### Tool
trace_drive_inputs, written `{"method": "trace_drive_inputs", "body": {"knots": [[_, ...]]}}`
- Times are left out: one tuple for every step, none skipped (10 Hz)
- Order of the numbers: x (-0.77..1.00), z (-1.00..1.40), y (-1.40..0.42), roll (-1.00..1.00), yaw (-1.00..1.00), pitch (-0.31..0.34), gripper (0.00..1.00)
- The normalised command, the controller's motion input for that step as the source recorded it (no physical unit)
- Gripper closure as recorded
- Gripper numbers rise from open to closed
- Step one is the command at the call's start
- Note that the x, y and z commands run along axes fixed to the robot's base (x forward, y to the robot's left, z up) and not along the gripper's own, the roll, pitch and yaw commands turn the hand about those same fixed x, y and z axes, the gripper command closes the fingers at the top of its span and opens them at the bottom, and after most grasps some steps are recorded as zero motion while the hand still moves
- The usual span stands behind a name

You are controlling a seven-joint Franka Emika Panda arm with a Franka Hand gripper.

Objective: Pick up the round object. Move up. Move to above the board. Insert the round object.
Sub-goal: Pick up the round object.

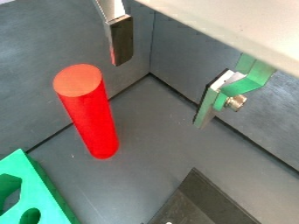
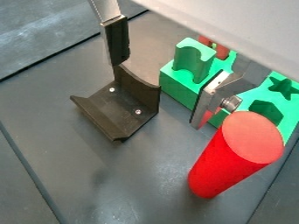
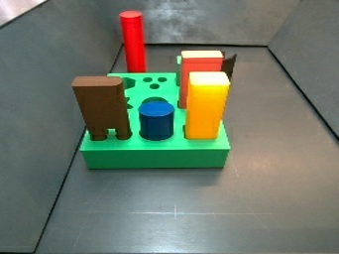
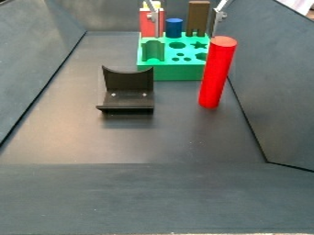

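The round object, a tall plain red cylinder (image 4: 216, 72), stands upright on the dark floor just beside the green board (image 4: 185, 57). It also shows in both wrist views (image 1: 89, 109) (image 2: 239, 157) and behind the board in a side view (image 3: 133, 40). My gripper (image 1: 166, 83) (image 2: 163, 86) hangs open and empty well above the floor. The red cylinder stands outside the jaws, beside one finger (image 1: 121, 39). The other finger (image 2: 219, 98) hangs near the black fixture. The gripper's fingers show at the top of the second side view.
The board (image 3: 153, 151) carries a brown block (image 3: 101, 109), a short dark-blue cylinder (image 3: 157, 119), a yellow block (image 3: 205, 104) and a pale-topped red block (image 3: 200, 62). The fixture (image 4: 127, 90) (image 2: 117, 109) stands on the floor near the board. Grey walls enclose the floor.
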Motion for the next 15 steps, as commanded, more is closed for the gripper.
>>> {"method": "trace_drive_inputs", "body": {"knots": [[0.00,0.00,0.01,-0.01,0.00,0.000,0.00],[-0.27,0.00,0.00,0.03,0.00,-0.060,0.00],[-0.90,0.05,-0.08,0.00,-0.01,-0.181,0.00],[-1.00,0.05,-0.11,0.00,-0.01,-0.199,0.00],[-1.00,0.00,-0.13,0.03,0.00,-0.196,0.00],[-0.93,0.00,-0.16,0.00,0.00,-0.196,0.00],[-0.80,-0.12,-0.17,0.03,0.00,-0.167,0.00],[-0.80,-0.14,-0.16,0.03,0.00,-0.163,0.00],[-0.67,-0.10,-0.13,0.00,0.01,-0.151,0.00],[-0.47,-0.16,-0.05,0.00,0.01,-0.121,0.00],[-0.31,-0.21,-0.04,0.00,0.03,-0.087,0.00],[-0.13,-0.27,-0.02,0.01,0.02,-0.050,0.00],[-0.04,-0.32,-0.04,0.02,0.03,-0.020,0.00],[0.00,-0.29,-0.09,0.01,0.00,0.000,0.00],[0.15,-0.11,-0.11,0.07,0.00,0.034,0.00]]}}
